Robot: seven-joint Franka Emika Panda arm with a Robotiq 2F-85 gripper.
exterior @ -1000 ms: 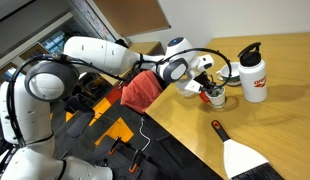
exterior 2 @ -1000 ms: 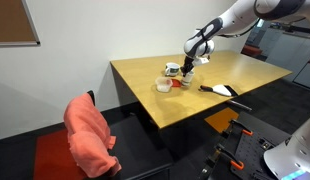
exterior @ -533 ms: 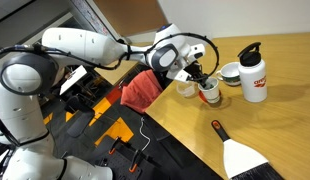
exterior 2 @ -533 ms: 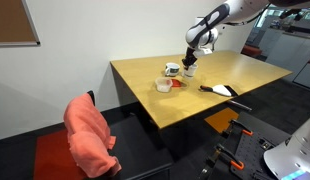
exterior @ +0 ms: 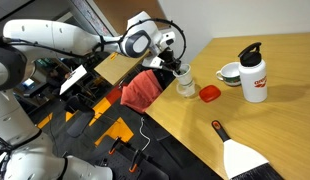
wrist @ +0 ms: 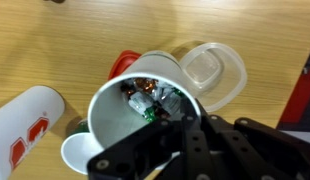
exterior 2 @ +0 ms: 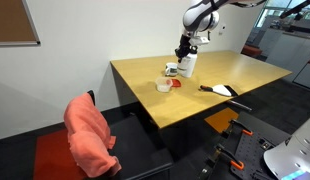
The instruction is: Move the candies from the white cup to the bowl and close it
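In the wrist view my gripper (wrist: 173, 122) is shut on the rim of the white cup (wrist: 113, 122), which fills the middle of the picture with several wrapped candies (wrist: 147, 100) inside. Below the cup lie the shallow bowl (wrist: 210, 75) and the red disc (wrist: 123, 64). In both exterior views the gripper (exterior: 179, 63) (exterior 2: 184, 48) hangs above the table. The bowl (exterior: 185, 85) (exterior 2: 163, 86) sits under it near the table edge. The red disc (exterior: 209, 93) (exterior 2: 176, 84) lies beside the bowl.
The tall white bottle (exterior: 254, 73) (wrist: 30, 125) and the whitish bowl (exterior: 230, 72) (exterior 2: 171, 69) stand close by. A hand brush (exterior: 235, 152) (exterior 2: 221, 89) lies further along the table. A red cloth (exterior: 143, 88) (exterior 2: 90, 135) hangs on a chair off the table edge.
The gripper stayed shut on the white cup, lifted it, and moved up and over toward the bowl. The red disc is now uncovered.
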